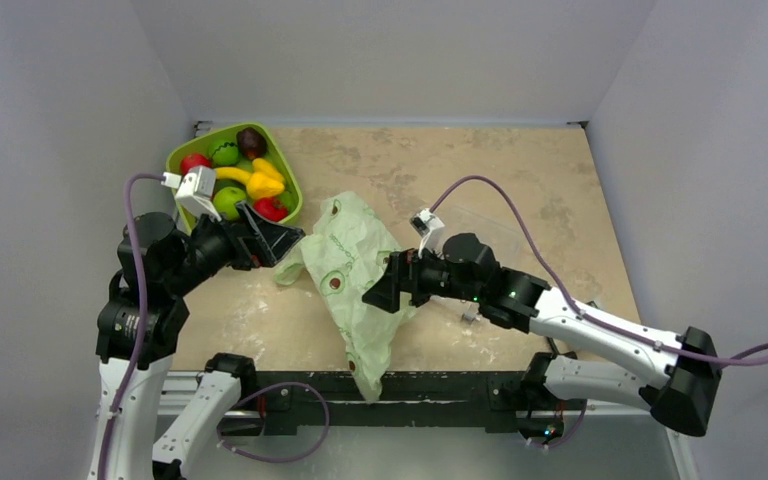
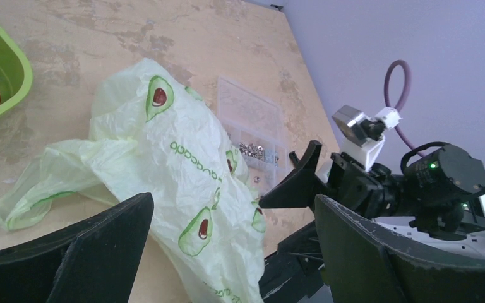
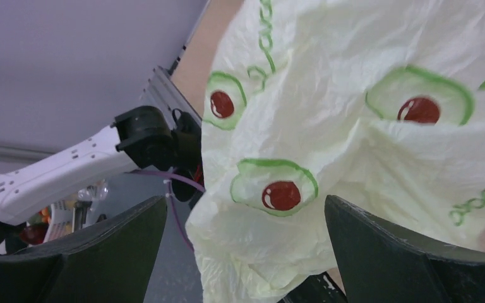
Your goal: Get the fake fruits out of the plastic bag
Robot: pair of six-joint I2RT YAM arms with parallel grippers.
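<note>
The plastic bag (image 1: 345, 265) lies crumpled near the middle of the near edge of the tabletop (image 1: 520, 170), its lower end hanging over that edge. It looks limp and flat, with no bulge showing, so I judge it holds little or nothing, though its inside is hidden.

The 2 arms flank it, probably so that one can pin the film while the other lifts or shakes it. The left gripper (image 1: 278, 240) sits just beside the bag's left fringe, toward the far-left corner. Its claw is spread wide with nothing between the fingers. The right gripper (image 1: 380, 285) is at the bag's right side. Its wrist view shows the claw gaping too, with the crinkled film just ahead of the gap but not pinched.

The fake fruits (image 1: 230, 202) that can be seen lie in a green tray (image 1: 182, 150) at the far-left corner. They include a red, a light green and a yellow piece, and I cannot tell which of them belong to the task. A clear box (image 2: 249, 123) of screws rests flat on the tabletop just beyond the bag, toward the right edge.

The surface is mottled beige, stone-like and matte, with pale scuffs. Plain grey-lilac walls (image 1: 380, 50) close the far, left and right edges.
</note>
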